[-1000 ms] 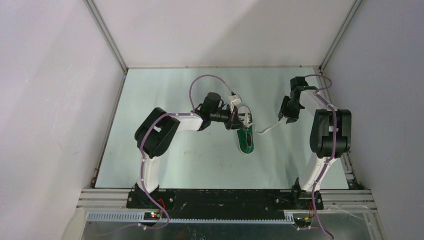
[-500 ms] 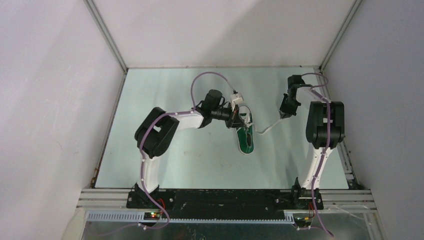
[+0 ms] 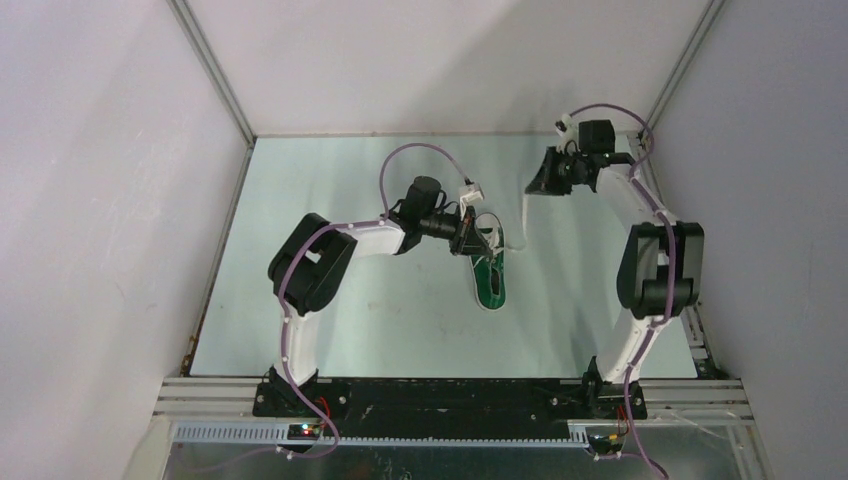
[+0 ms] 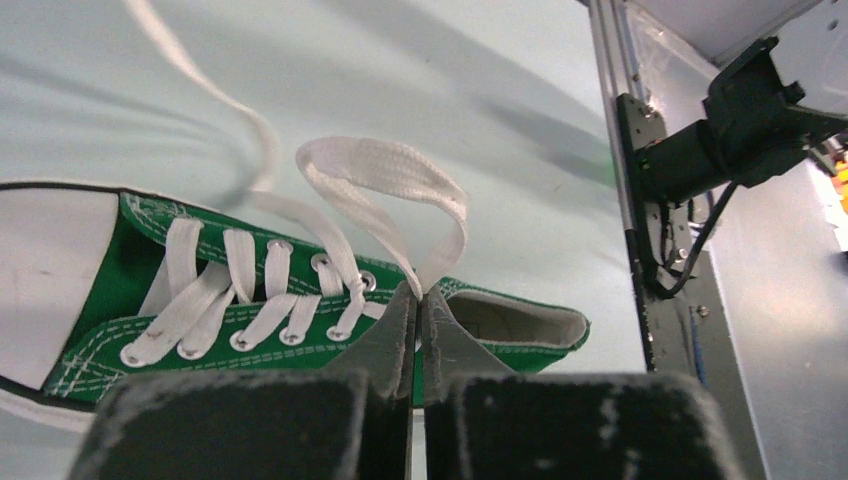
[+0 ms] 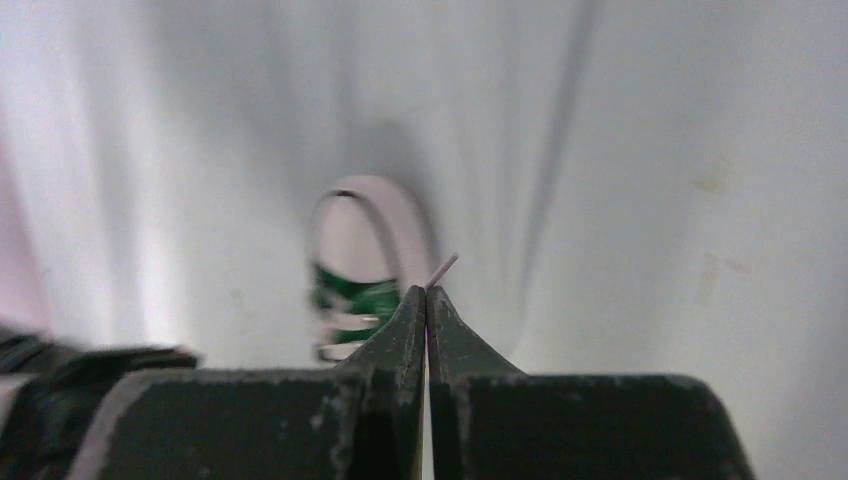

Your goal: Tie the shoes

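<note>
Sneaker (image 4: 200, 345) beneath left jaws, lace (image 4: 400, 165) pinched

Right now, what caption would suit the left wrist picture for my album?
Left gripper pinches a white lace loop above a green canvas sneaker on the pale table.
</note>
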`<action>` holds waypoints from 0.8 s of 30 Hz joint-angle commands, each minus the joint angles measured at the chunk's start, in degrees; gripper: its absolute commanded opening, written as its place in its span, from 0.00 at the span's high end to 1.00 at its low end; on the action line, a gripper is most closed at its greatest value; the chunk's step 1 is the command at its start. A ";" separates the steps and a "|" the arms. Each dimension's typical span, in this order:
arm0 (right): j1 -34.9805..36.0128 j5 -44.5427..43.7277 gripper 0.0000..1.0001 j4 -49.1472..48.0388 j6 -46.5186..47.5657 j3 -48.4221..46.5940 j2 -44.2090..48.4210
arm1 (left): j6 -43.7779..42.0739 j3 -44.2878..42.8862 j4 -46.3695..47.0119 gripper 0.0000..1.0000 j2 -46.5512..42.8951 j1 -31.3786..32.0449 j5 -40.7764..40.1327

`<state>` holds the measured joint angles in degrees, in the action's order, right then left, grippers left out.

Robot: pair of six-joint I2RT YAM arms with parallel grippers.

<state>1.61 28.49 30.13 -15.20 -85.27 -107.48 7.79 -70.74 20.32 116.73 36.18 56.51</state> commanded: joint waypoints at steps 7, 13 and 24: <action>9.57 21.29 1.00 -9.01 8.56 6.84 13.94 | 7.83 -0.71 7.33 1.00 1.65 0.04 6.53; 12.30 25.41 1.00 -4.61 16.64 7.01 17.45 | 12.15 0.07 11.53 1.00 2.89 0.20 7.37; 17.17 29.73 1.00 14.15 36.21 7.24 22.27 | 19.46 0.51 17.16 1.00 4.44 0.12 5.65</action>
<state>17.23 55.13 35.09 10.57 -78.11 -88.25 23.18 -70.70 32.47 121.03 36.18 60.77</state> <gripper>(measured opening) 0.006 0.006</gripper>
